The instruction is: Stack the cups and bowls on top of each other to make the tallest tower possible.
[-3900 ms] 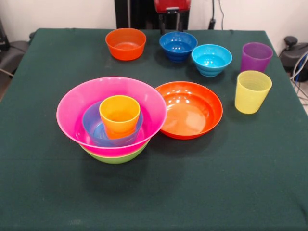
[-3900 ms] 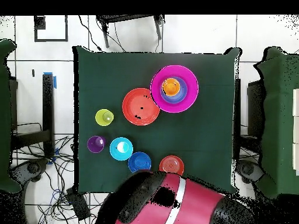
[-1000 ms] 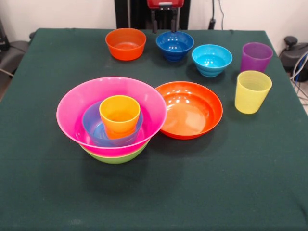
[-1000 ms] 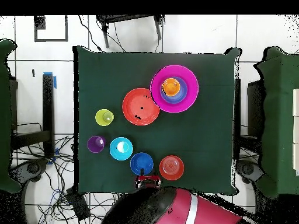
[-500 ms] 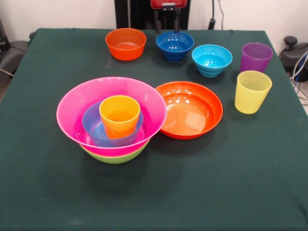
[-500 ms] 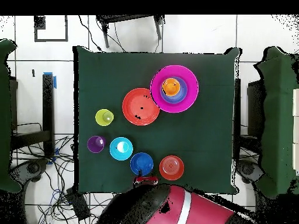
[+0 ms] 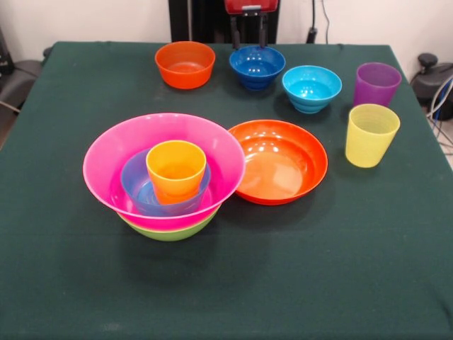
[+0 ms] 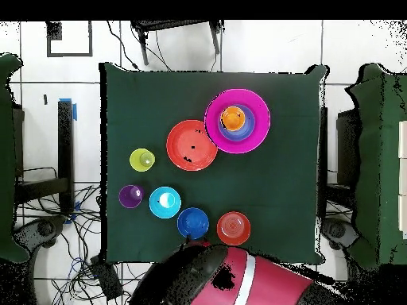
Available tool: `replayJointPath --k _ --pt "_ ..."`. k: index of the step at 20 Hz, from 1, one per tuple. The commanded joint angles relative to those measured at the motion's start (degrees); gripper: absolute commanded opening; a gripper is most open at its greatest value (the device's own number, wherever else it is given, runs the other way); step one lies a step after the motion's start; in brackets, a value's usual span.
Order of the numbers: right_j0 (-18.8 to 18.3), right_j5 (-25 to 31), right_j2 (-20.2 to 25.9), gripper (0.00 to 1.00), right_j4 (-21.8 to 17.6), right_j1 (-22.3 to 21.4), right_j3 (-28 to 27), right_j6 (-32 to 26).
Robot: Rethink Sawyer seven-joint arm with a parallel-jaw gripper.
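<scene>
Tower [image 7: 164, 177] sits near-left on the surface [image 7: 71, 283], axis vertical, mouths up: lime green bowl [image 7: 170, 230] lowest and mostly hidden, pink bowl [image 7: 113, 159], blue bowl [image 7: 134, 180], orange cup [image 7: 175, 170] topmost. End effector [image 7: 247, 32] hangs at far edge, just behind dark blue bowl [image 7: 257, 66], two fingers spread, holding nothing; body cut off above. Arm [image 8: 226, 282] hunched over that edge.

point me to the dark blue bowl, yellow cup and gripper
dark blue bowl [image 7: 257, 64], front view, on its inner floor.
yellow cup [image 7: 371, 136], front view, on its outer wall.
gripper [image 7: 248, 32], front view, midway between its two dark fingertips, just behind the dark blue bowl.
</scene>
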Motion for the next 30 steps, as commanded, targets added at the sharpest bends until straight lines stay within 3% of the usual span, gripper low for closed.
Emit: replayJointPath --k 1,10,18,30 --pt "0.4 3.4 6.0 1.00 1.1 3.1 -9.0 9.3" --pt "-1.6 7.2 7.3 1.00 -0.3 0.1 -8.0 8.6" --pt "-2.7 5.9 6.8 1.00 -1.3 3.1 -11.6 7.3" --pt "-3.5 9.1 6.5 1.00 -2.7 2.8 -14.5 5.8"
